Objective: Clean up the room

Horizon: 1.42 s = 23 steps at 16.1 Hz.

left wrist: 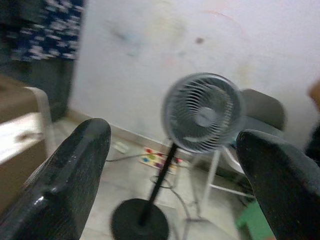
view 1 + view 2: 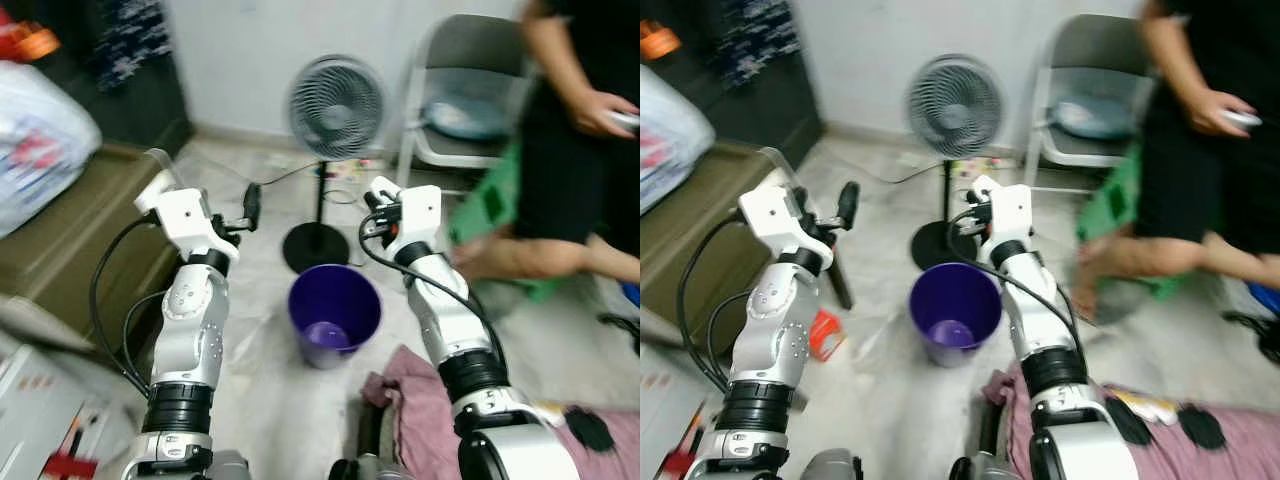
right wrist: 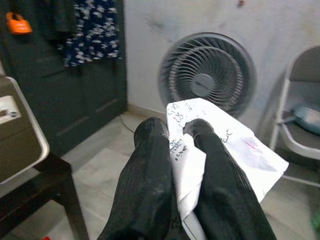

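pink cloth (image 2: 420, 410) lower right, floor | purple bin (image 2: 334, 312) centre | R gripper (image 3: 175, 150) clamped on paper (image 3: 220, 145), above/behind bin rim; bring fwd over opening, then let go | L gripper (image 1: 170, 165) fingers apart, empty | fan (image 2: 336, 108) upper centre.
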### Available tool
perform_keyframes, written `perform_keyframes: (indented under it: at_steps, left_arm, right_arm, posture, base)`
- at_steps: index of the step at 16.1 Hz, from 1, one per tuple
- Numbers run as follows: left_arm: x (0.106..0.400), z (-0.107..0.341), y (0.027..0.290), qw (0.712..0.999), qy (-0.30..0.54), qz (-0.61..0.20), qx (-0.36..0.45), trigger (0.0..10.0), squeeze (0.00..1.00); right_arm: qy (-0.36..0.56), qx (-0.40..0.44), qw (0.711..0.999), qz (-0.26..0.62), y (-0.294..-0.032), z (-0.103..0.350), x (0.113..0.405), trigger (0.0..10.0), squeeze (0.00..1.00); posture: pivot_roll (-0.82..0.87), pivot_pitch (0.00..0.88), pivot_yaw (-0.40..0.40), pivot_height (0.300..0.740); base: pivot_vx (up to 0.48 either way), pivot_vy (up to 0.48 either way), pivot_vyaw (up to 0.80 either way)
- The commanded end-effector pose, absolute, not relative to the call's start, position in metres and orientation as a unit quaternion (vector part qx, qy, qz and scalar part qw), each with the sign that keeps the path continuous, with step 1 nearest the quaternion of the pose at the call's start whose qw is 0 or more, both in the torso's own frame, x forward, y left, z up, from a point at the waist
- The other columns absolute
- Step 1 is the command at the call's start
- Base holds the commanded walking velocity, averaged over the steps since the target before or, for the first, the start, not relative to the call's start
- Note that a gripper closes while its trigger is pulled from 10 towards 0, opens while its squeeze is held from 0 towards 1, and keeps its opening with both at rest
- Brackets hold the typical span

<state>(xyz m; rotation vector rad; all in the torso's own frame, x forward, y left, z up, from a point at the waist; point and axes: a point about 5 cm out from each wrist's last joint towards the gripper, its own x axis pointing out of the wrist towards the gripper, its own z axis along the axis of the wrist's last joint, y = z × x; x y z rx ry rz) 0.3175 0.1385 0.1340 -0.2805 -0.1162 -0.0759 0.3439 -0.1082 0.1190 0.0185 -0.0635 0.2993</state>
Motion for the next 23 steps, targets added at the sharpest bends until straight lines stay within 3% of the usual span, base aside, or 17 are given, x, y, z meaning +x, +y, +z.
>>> perform_keyframes:
  at_steps: [1, 5, 9, 23]
  left_arm:
    - [0.3180, 0.1333, 0.1394, 0.988, -0.054, -0.037, -0.140, 10.0, 0.00]
    - [0.3183, 0.1338, 0.1395, 0.988, -0.055, -0.036, -0.137, 10.0, 0.00]
    - [0.3189, 0.1345, 0.1382, 0.989, -0.056, -0.040, -0.135, 10.0, 0.00]
    - [0.3176, 0.1376, 0.1341, 0.987, -0.072, -0.059, -0.133, 10.0, 0.00]
  right_arm:
    - [-0.038, 0.018, 0.988, 0.150, -0.1053, 0.1229, 0.3460, 10.0, 0.00]
    - [-0.037, 0.014, 0.988, 0.150, -0.1052, 0.1232, 0.3465, 10.0, 0.00]
    - [-0.039, 0.012, 0.988, 0.148, -0.1053, 0.1238, 0.3468, 10.0, 0.00]
    - [-0.041, 0.010, 0.988, 0.149, -0.1062, 0.1243, 0.3472, 10.0, 0.00]
  posture:
    - [0.02, 0.000, -0.039, 0.740]
    - [0.02, 0.000, -0.041, 0.740]
    - [0.02, 0.000, -0.041, 0.740]
    - [0.02, 0.000, -0.041, 0.740]
  base:
    - [0.000, 0.000, 0.41]
    - [0.000, 0.000, 0.00]
    - [0.000, 0.000, 0.80]
    - [0.057, 0.000, 0.00]
